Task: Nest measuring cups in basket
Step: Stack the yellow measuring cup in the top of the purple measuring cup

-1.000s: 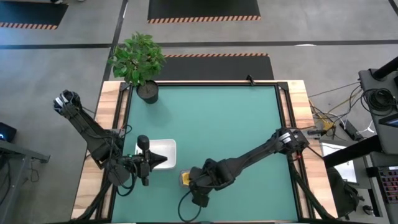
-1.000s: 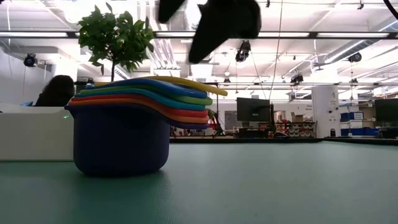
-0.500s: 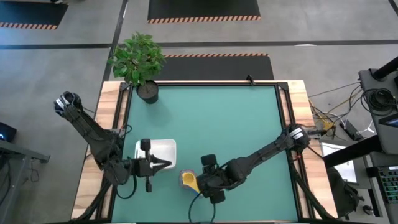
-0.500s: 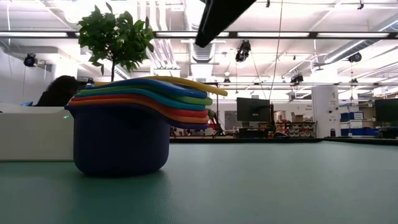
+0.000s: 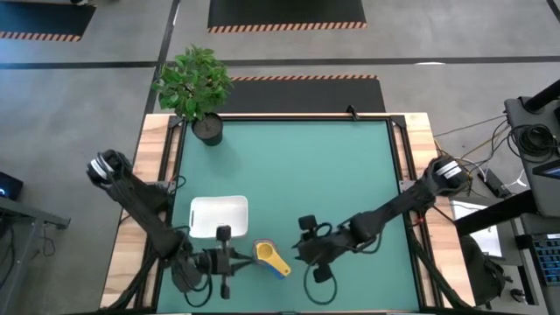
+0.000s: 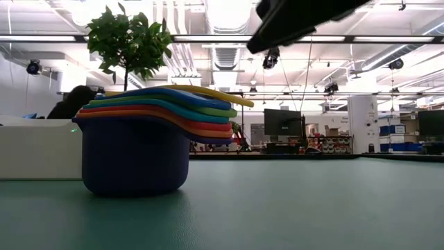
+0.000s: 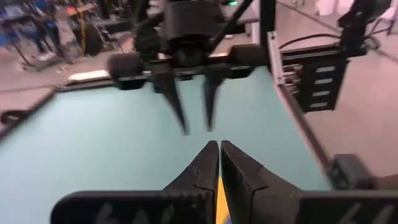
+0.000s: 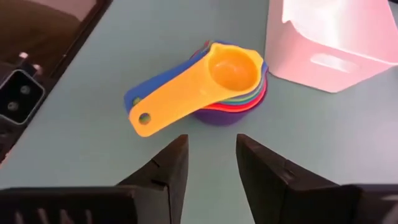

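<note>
The measuring cups (image 5: 269, 256) sit nested in one stack on the green table, the dark blue cup at the bottom and the yellow one on top (image 8: 214, 81) (image 6: 139, 149). Their handles point toward the near right. The white basket (image 5: 219, 216) stands just beyond and left of the stack (image 8: 329, 43). My left gripper (image 5: 248, 262) (image 7: 219, 149) is shut and is held high above the stack's left side. My right gripper (image 5: 297, 251) (image 8: 211, 155) is open, a short way right of the stack, with its fingers pointing at it. My left gripper has its shut fingertips high above the stack's left side, not down at the table. They do not touch the cups.
A potted plant (image 5: 207, 129) stands at the table's far left corner. The table's middle, far part and right half are bare green mat (image 5: 332, 175). In the low view a person (image 6: 69, 101) sits in the room behind the table.
My right gripper has drawn back from above the stack toward the table's right edge, uncovering the cups. My left gripper has moved from over the basket toward the near edge, to high above the stack's left side, and turned its fingers toward the right. The stack has stayed put.
</note>
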